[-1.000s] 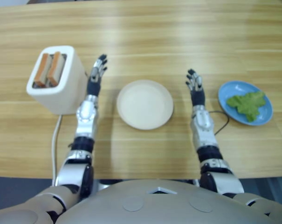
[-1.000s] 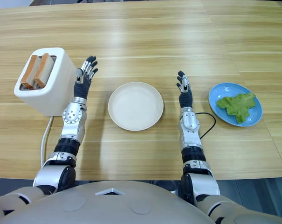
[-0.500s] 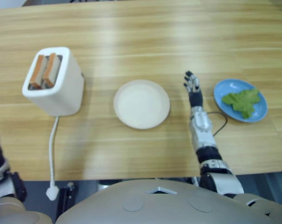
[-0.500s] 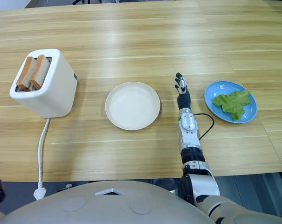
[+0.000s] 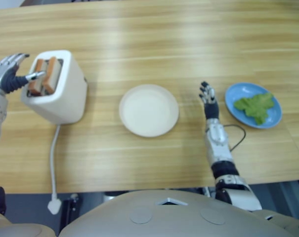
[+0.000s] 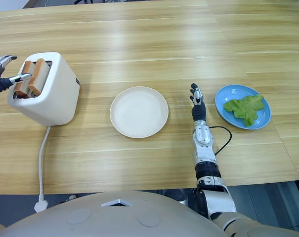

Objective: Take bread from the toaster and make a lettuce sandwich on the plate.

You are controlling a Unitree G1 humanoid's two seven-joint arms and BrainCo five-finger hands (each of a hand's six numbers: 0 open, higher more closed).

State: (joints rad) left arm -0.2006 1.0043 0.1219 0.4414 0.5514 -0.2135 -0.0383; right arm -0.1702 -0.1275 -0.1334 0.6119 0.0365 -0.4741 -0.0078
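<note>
Two brown bread slices (image 5: 45, 75) stand in the white boxy toaster (image 5: 63, 96). The left hand (image 5: 8, 74), spread and empty, is just left of it — pinch one slice, lift straight up. The right hand (image 5: 208, 96) lies flat, empty.

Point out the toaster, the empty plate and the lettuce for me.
toaster (image 6: 55, 98): right eye view, on its white side wall.
plate (image 6: 139, 111): right eye view, on its bare middle.
lettuce (image 6: 244, 106): right eye view, on the middle of the leaf.
</note>
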